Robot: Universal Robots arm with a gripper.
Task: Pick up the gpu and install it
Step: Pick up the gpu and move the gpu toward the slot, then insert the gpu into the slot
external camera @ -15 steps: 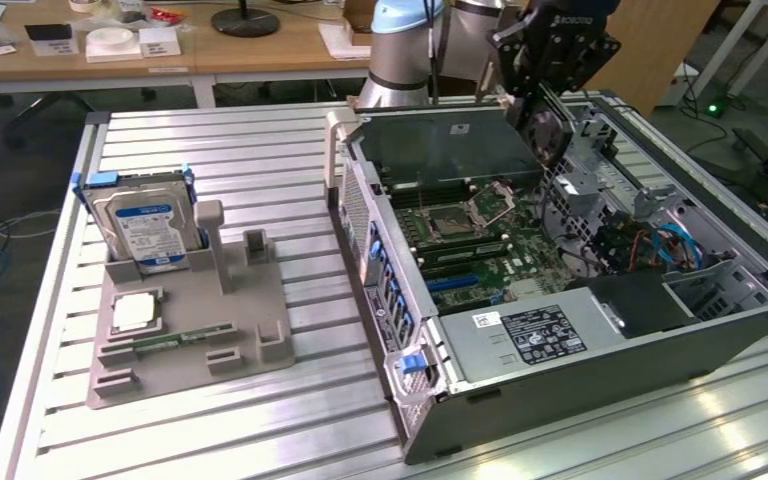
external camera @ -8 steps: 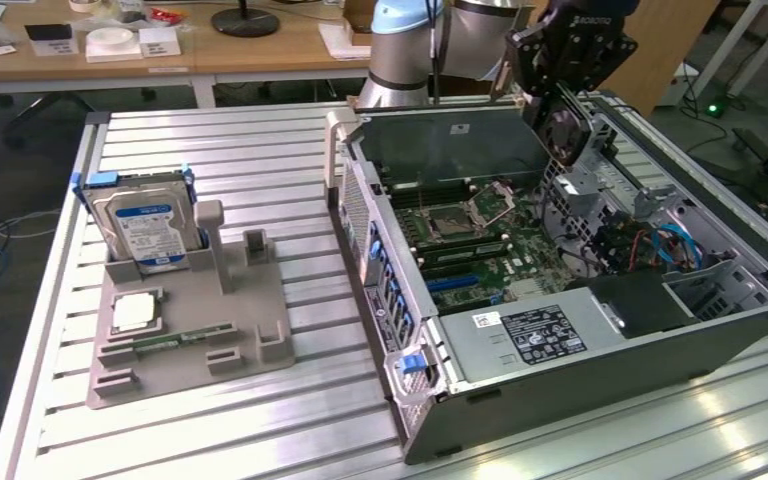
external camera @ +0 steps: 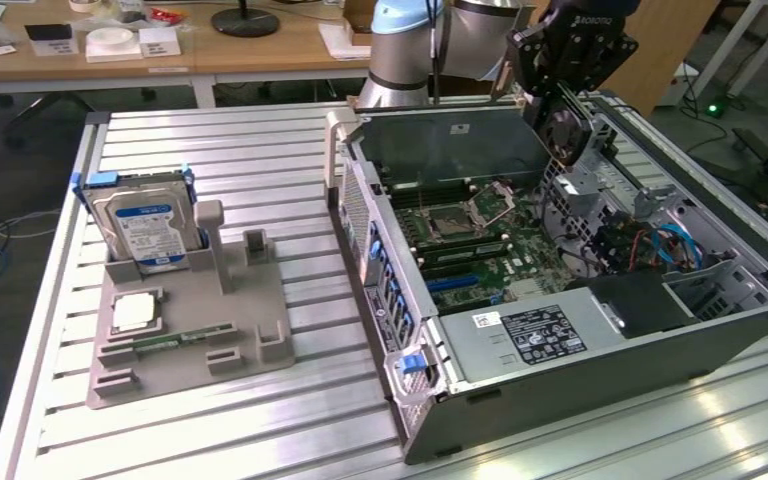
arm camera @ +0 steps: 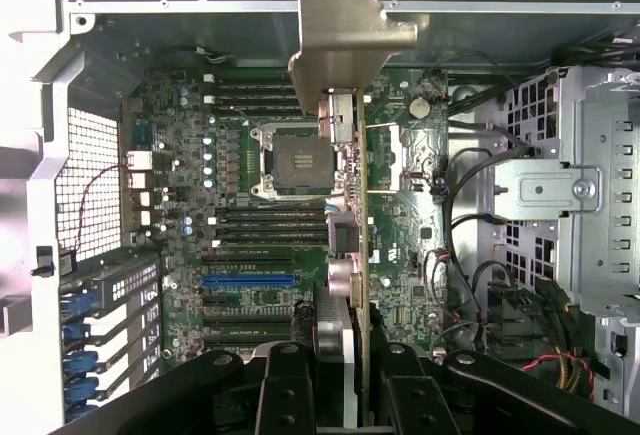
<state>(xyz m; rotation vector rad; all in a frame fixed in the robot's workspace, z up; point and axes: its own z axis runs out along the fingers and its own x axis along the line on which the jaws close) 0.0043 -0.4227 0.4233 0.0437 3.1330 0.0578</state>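
We see the tool (external camera: pixel 560 95) up at about 1 o'clock in the exterior view. It is closed tight on the gpu card (external camera: pixel 568 125). The card hangs on its edge in the air over the far end of the open computer case (external camera: pixel 624 350). It is not yet in a slot. In the wrist view the tool (arm camera: pixel 345 380) pinches the card (arm camera: pixel 340 125) from both sides, and we look along its thin edge to its silver end plate. Below it lies the green board (arm camera: pixel 250 335) with a square socket (arm camera: pixel 295 160) and a blue slot (arm camera: pixel 250 280). At 9 o'clock from the case, a grey tray (external camera: pixel 224 340) sits on the tabletop (external camera: pixel 264 150). A hard drive (external camera: pixel 144 225) stands upright at the tray's 12 o'clock end. A square chip (external camera: pixel 133 312) lies nearer, with a green memory stick (external camera: pixel 177 340) just beside it.
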